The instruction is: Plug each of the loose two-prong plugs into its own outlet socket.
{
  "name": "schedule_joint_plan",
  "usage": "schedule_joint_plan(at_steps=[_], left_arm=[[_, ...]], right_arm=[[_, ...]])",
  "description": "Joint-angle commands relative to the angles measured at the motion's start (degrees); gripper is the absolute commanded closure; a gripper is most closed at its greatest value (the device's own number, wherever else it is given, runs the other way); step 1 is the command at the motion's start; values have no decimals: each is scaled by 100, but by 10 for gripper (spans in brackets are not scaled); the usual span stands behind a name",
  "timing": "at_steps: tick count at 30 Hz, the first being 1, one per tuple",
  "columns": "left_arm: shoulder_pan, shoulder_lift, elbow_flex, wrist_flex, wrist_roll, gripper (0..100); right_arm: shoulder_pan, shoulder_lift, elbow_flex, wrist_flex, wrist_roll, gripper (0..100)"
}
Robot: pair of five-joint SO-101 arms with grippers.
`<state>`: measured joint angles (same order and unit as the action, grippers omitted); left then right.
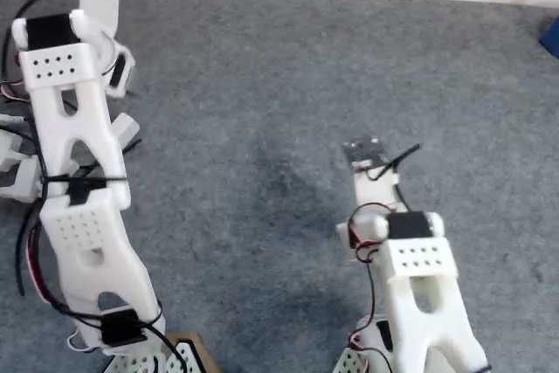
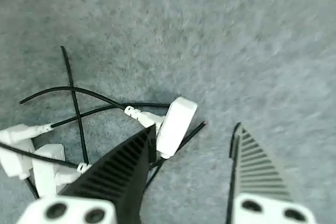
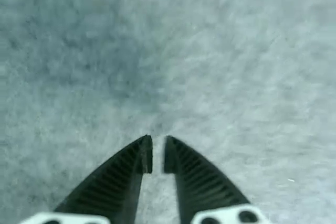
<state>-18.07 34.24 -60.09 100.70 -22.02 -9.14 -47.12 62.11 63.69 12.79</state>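
Note:
My left gripper (image 2: 194,129) hangs open well above the grey carpet. A white two-prong plug (image 2: 176,120) lies on its side below, seen near one black finger (image 2: 128,161), in the gap between the fingers. More white plug pieces (image 2: 42,169) and thin black cables (image 2: 79,92) lie a little farther off. From above, white plugs (image 1: 125,128) peek out from under the left arm (image 1: 74,155) near the table's left edge. My right gripper (image 3: 157,153) is shut with nothing in it, pointing at bare carpet; the right arm (image 1: 410,259) stands at the front right.
Grey carpet (image 1: 279,85) covers the table, with open room between the two arms. A wooden block (image 1: 194,348) sits at the left arm's base. A blue object (image 1: 551,37) shows at the far right edge.

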Motion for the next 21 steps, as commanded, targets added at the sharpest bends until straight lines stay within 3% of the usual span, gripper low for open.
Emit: schedule_joint_plan(at_steps=[1,6,10,16,21], left_arm=[[268,-1200,321,53,413,796],[637,-2958,1842,53,615,812],[1024,-4426,3688,-105,677,832],[1147,-6765,7776,-1934,659,845],[1121,-9481,10853,-3508,651,845]], right_arm=[[549,-866,-637,426,-44,992],[734,-2185,-1059,1508,9,993],[734,-3160,-857,1719,580,993],[743,-4295,-66,1701,633,993],[752,-4708,198,1473,589,993]])
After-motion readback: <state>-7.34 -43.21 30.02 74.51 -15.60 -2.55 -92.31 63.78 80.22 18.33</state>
